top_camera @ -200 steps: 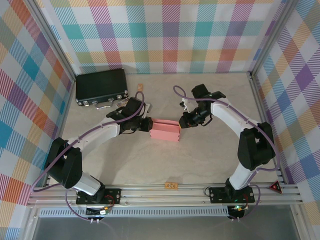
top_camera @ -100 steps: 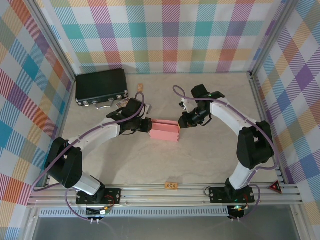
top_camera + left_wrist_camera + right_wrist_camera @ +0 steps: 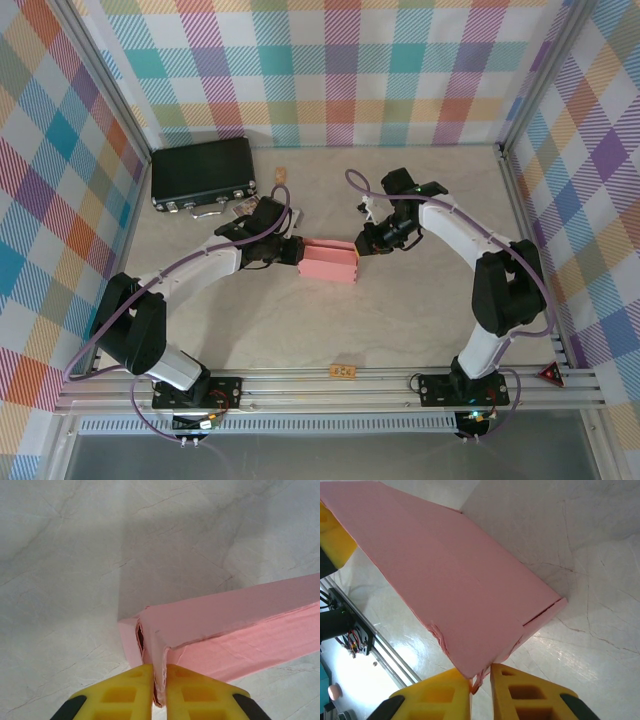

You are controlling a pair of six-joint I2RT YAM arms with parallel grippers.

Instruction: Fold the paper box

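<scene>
Mid-table sits the paper box (image 3: 330, 260), salmon-pink, its long side running nine to three o'clock. At its nine o'clock end the left gripper (image 3: 298, 252) pinches in, yellow fingers (image 3: 125, 695) clamped tight on a card edge. At three o'clock the right gripper (image 3: 361, 246) bites the corner, jaws closed on the card. Farther off at ten o'clock, the black case (image 3: 203, 170) lies near the wall.

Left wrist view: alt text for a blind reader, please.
The left gripper is shut on a thin card edge at a corner of the pink paper box, which runs off to the right. Pale marbled table lies behind.
</scene>
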